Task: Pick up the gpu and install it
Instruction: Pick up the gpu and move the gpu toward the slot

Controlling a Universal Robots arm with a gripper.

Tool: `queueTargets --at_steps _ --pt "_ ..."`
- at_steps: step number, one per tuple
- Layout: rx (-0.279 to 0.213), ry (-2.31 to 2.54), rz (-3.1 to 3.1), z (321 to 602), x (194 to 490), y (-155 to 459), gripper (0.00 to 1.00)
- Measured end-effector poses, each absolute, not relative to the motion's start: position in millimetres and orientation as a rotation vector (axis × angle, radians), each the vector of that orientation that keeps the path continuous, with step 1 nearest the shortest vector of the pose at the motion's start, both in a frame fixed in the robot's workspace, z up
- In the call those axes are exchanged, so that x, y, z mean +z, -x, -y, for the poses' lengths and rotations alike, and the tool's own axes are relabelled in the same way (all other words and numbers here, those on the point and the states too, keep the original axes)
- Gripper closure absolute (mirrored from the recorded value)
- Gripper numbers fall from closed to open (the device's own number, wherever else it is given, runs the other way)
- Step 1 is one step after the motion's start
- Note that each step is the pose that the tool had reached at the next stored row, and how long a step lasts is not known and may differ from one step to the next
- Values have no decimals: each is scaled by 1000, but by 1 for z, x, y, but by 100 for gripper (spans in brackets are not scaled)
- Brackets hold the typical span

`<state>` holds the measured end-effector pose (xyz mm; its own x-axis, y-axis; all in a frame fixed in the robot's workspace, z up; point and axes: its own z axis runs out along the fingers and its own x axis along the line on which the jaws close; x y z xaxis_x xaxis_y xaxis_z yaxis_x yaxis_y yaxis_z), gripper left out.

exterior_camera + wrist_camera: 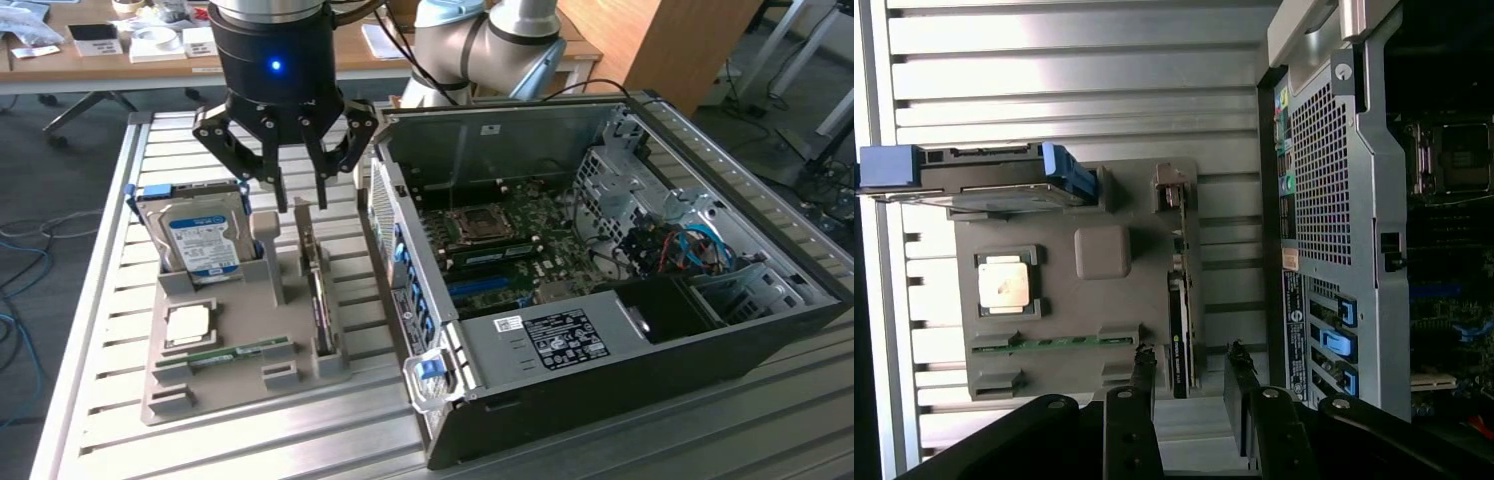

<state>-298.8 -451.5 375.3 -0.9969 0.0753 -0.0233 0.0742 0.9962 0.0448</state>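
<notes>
I'm hovering the gripper [299, 196], fingers parted and empty, just above the gpu [318, 300], which is standing on edge in the gray holder [214, 390] on the counter [94, 300]. The hard drive [203, 240] is showing a blue-white label and the computer case [667, 370] a black sticker [561, 340], neither readable.

Wooden desk [147, 68], grey floor [54, 180], slatted metal table [80, 330]

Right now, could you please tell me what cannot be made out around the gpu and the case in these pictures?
- gpu: edge-on in both views, so its fan cannot be made out.
- Drive label: exterior view, print too small to read.
- Motherboard: wrist view, largely hidden behind the case, the rest dark.
</notes>
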Motion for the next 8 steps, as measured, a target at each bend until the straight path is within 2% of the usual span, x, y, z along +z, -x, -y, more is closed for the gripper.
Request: queueTargets --at_steps 8 --pt "69 -117 -3114 452 373 299 58"
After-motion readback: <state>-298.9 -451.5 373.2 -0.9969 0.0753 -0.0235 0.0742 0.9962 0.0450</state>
